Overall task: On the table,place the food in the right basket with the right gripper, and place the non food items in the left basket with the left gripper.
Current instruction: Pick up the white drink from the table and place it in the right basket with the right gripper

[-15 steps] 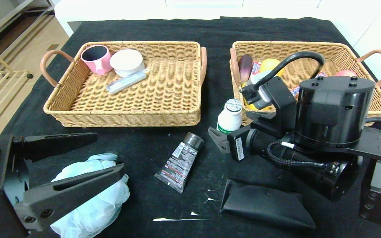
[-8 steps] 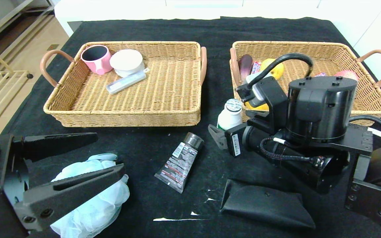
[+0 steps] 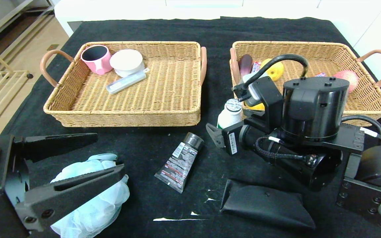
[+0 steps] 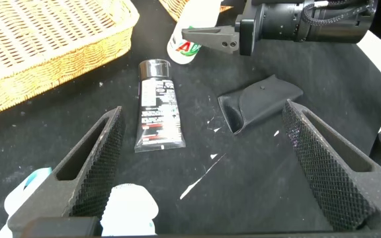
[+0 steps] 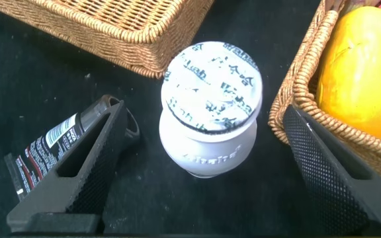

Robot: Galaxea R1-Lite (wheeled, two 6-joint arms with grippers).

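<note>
Right gripper (image 5: pixel 207 165) is sitting low over the counter (image 3: pixel 150 29) with its fingers spread wide apart, one on each side of the small white yogurt drink bottle (image 3: pixel 230 114) and neither touching it. That bottle is standing upright on the black cloth just outside the near left corner of the right basket (image 3: pixel 369 99), foil lid (image 5: pixel 211 84) facing up. Inside the right basket, a yellow fruit (image 3: pixel 274 70), a dark purple item (image 3: pixel 245 63) and a pinkish-red fruit (image 3: pixel 348 76) are lying. Left gripper (image 4: pixel 197 172) is hanging at the near left, fingers apart, over a pale blue mesh bath sponge (image 3: pixel 94 195). A black-and-grey tube (image 3: pixel 180 162) is lying between the two grippers, and a black pouch (image 3: pixel 266 205) is resting near the right arm. The left basket (image 3: pixel 127 115) is holding a pink mug (image 3: pixel 96 59), a white bowl (image 3: pixel 126 62) and a pale flat case (image 3: pixel 126 82).
</note>
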